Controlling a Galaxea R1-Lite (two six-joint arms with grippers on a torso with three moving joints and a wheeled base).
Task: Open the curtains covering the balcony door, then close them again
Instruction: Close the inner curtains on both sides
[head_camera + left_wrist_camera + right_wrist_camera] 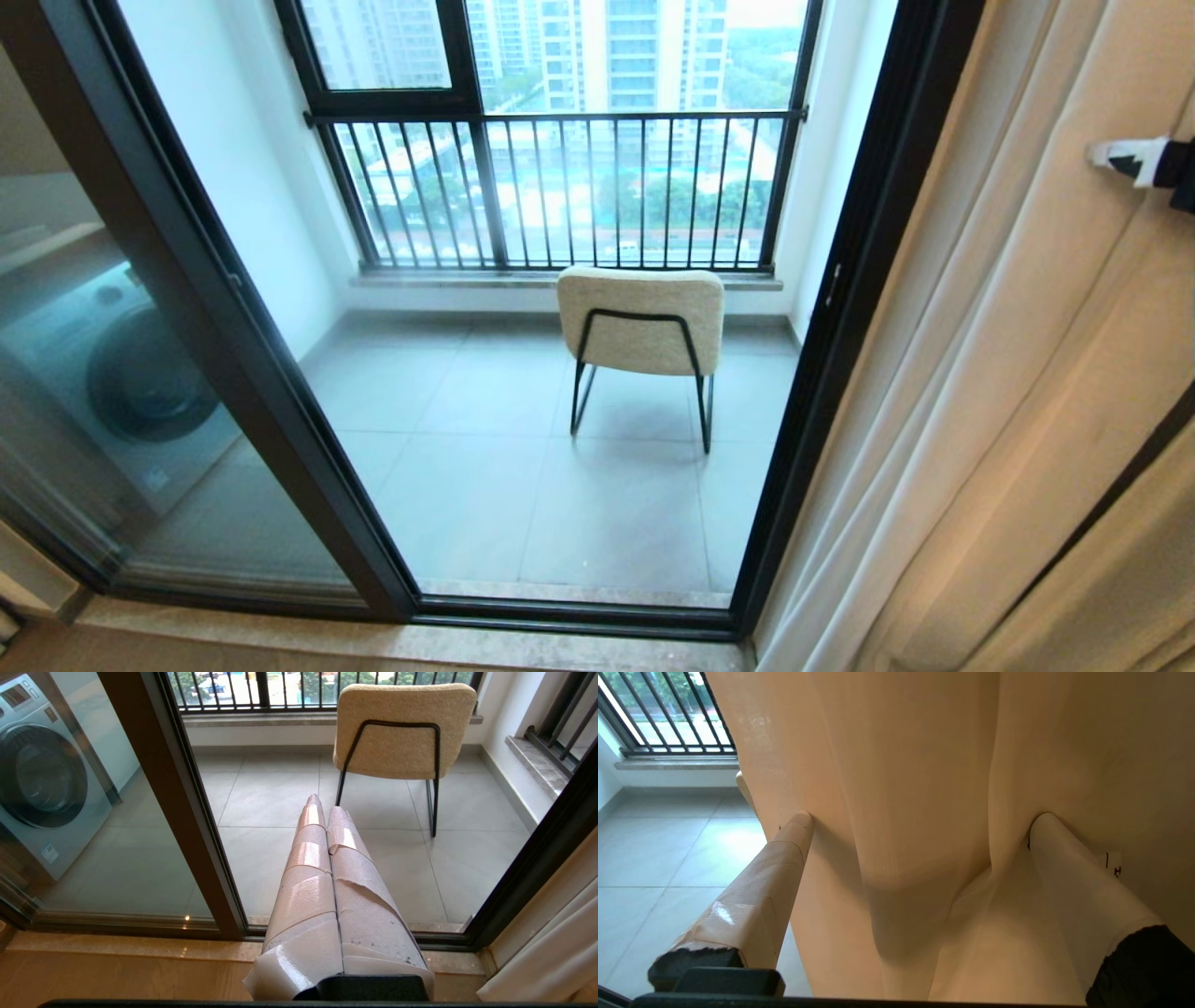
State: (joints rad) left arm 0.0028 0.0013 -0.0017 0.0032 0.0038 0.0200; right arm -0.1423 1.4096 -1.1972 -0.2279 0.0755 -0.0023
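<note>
Right gripper (pixel 920 816) spread wide, jaws straddling a vertical fold of the curtains (pixel 901 788) — cloth directly ahead, bunched at the door's (pixel 840 308) right. Left gripper (pixel 322 807) clenched, empty — farther off.

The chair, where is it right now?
In the head view the chair stands out on the balcony's tiled floor, just before the barred railing window, left of the bunched curtains.

You've got cream-white curtains (pixel 1008 373) glowing warm beige in plain vertical folds. The balcony door (pixel 233 308) frame is near-black. Beyond it, pale grey floor tiles (pixel 523 467), a speckled off-white chair (pixel 641 317) on black legs, black railing bars (pixel 560 191), and a silver-grey washing machine (pixel 42 774).
</note>
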